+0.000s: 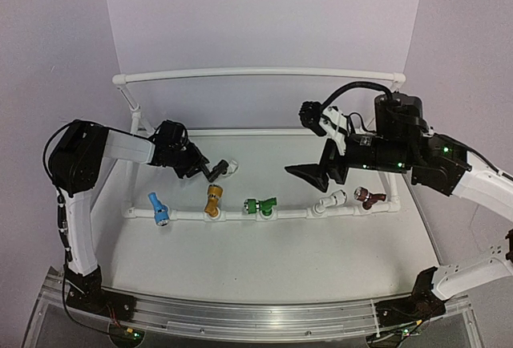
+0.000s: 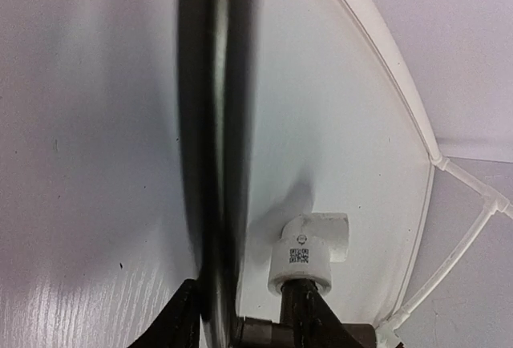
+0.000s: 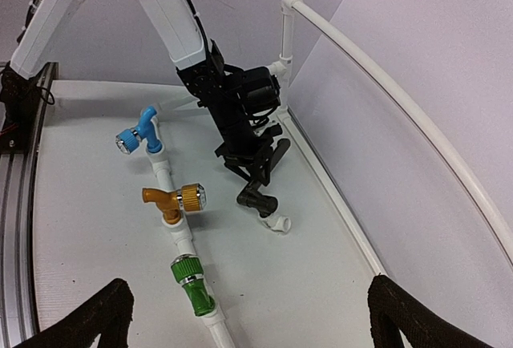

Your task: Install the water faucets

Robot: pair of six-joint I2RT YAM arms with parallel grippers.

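now | left fingers (image 2: 180, 322) at black faucet (image 3: 258, 200), grip unclear | right fingers (image 3: 96, 316) apart | fitting (image 2: 321, 232) qr label (image 2: 299, 254) unreadable

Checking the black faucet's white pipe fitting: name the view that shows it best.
Left wrist: the white pipe fitting is close, with its code label visible. Top external and right wrist show only a small white piece on the black faucet.
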